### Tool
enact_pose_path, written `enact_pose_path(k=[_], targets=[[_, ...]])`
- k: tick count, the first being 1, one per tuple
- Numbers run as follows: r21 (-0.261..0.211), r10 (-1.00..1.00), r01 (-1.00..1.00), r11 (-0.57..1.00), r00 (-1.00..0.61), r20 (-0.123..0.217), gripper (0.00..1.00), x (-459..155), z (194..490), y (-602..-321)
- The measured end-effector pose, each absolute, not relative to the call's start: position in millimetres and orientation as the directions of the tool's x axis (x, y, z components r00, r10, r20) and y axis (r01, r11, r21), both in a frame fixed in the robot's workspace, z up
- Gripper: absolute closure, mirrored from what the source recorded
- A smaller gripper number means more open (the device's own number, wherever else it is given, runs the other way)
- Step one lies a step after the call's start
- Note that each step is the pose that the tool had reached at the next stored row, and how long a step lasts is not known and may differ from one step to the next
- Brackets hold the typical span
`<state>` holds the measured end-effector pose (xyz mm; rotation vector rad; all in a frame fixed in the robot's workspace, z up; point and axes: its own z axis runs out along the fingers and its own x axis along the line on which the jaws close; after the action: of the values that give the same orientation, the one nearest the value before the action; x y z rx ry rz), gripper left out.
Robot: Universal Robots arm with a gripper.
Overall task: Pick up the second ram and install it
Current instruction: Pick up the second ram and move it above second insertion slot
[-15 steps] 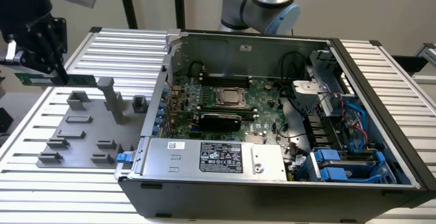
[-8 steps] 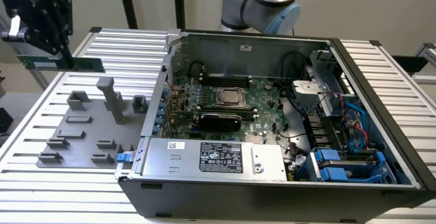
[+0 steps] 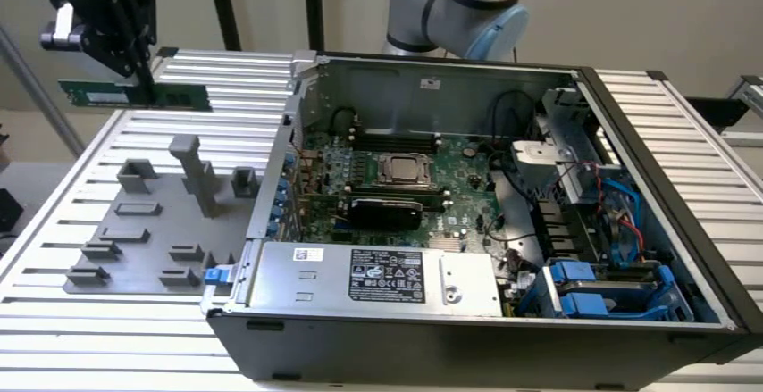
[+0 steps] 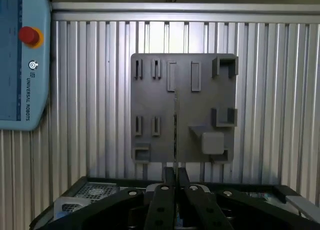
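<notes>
The gripper (image 3: pixel 142 78) is pinching the ram (image 3: pixel 179 95) by its top edge. The stick is hanging level under the fingertips, above the fixture plate (image 3: pixel 131 231), beside the case (image 3: pixel 477 343).

The counter (image 3: pixel 107 321) is a ribbed top of pale metal slats. A flat grey plate (image 3: pixel 167 236) lies on it toward the exterior view's left. The plate carries small grey blocks (image 3: pixel 191 173), some low and some tall and upright. Just beside the plate, on the exterior view's right, an open black case (image 3: pixel 477 343) stands on the slats and takes up most of that side. In the wrist view a pale blue pendant (image 4: pixel 22 60) with a red button (image 4: pixel 28 36) overlaps the counter's edge, apart from the plate. Whether it rests on the slats cannot be told.
</notes>
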<state>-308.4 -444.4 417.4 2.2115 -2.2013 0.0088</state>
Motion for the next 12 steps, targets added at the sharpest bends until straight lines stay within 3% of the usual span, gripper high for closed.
enact_pose_path(k=[12], targets=[[0.007,-1.000,-1.000,-0.004,0.005,0.019,1.00,-266,419,-435]])
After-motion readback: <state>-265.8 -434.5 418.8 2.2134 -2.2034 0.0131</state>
